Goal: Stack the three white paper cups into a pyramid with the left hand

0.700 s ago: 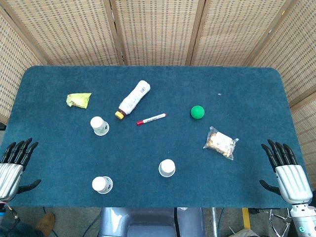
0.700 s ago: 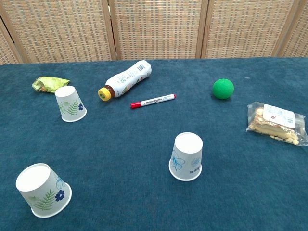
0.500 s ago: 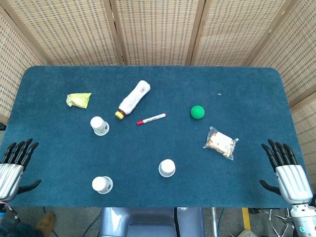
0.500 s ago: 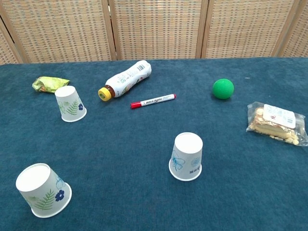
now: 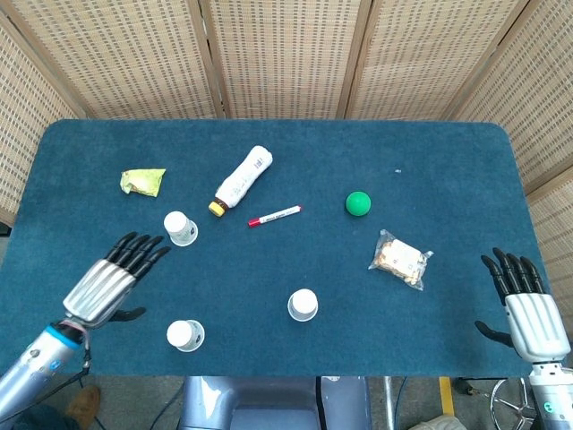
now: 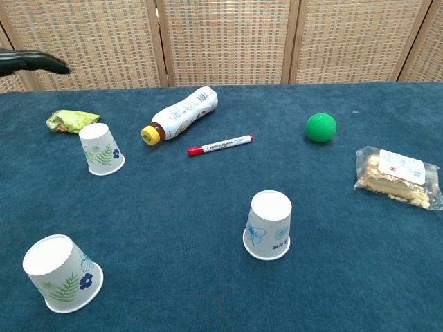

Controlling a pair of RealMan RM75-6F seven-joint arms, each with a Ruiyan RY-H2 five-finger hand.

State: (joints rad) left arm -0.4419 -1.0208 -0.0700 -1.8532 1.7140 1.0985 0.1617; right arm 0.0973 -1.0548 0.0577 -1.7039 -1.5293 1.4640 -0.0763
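Three upturned paper cups [image 5: 303, 305] are seen apart on the blue table [image 5: 448, 170]; the left hand [image 5: 112, 282] is held with fingers spread, empty, its fingertips [image 5: 148, 246] well above the height of the far cup [image 5: 180, 227]; the right hand [image 5: 526, 309] is splayed, empty.

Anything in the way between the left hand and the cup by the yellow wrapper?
No. In the head view only bare blue cloth lies between the left hand and that cup; its fingertips are well above the cup's height, touching nothing.
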